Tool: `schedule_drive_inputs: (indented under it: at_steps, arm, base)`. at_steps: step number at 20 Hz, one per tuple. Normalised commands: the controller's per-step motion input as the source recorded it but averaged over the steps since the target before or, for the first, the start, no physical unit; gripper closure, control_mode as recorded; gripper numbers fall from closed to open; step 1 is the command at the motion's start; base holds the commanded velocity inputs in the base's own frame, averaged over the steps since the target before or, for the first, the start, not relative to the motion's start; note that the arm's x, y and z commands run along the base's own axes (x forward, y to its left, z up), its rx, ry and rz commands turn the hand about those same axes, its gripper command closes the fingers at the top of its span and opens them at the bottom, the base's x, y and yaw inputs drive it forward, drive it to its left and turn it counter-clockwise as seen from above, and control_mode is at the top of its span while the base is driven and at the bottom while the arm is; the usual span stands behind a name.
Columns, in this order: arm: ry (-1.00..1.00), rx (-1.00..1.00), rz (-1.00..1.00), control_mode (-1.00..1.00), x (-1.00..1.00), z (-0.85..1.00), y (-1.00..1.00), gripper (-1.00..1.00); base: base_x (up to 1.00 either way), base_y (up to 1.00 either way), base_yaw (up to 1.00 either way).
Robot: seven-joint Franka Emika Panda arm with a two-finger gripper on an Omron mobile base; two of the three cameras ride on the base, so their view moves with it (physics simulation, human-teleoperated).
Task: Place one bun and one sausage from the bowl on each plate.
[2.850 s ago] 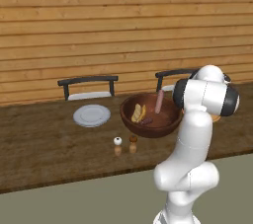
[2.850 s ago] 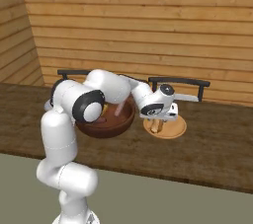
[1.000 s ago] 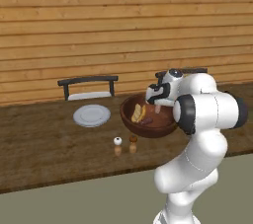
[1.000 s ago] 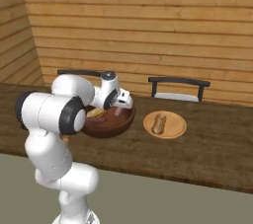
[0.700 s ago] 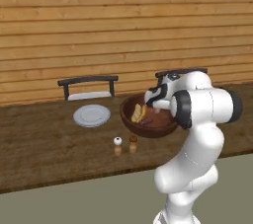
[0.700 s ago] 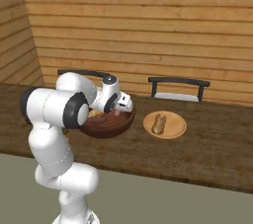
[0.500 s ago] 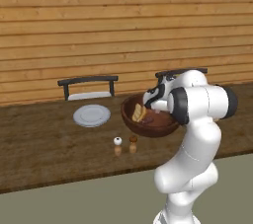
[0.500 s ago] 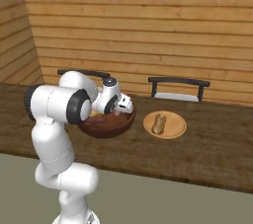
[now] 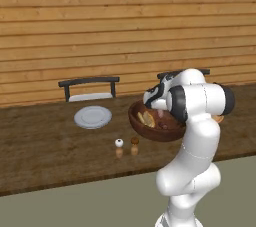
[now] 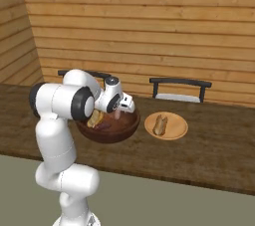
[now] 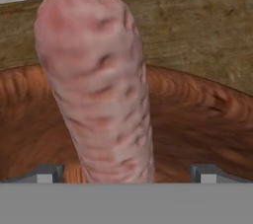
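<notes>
Hand view is showing the sausage (image 11: pixel 99 85) standing between the wide-open jaws of the gripper (image 11: pixel 126 171), nothing gripped, inside the bowl (image 11: pixel 207 119) (bun (image 9: pixel 147 119) lying beside). Centering before closing, I judge, is mattering most.
</notes>
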Motion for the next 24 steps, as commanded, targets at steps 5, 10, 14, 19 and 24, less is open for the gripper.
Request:
schedule_drive_inputs:
  at_steps: [5,10,14,19,24]
  arm:
    - [0.0,0.0,0.0,-1.0,0.0,-0.03,0.02,-1.0]
    - [0.0,0.0,0.0,-1.0,0.0,0.0,0.0,1.0]
    - [0.0,0.0,0.0,-1.0,0.0,0.0,0.0,1.0]
    - [0.0,0.0,0.0,-1.0,0.01,0.2,0.02,1.0]
    - [0.11,0.0,-0.07,-1.0,-0.35,0.99,-0.41,1.0]
  base:
    - [0.0,0.0,0.0]
    - [0.0,0.0,0.0]
    - [0.0,0.0,0.0]
    - [0.0,0.0,0.0]
    - [0.0,0.0,0.0]
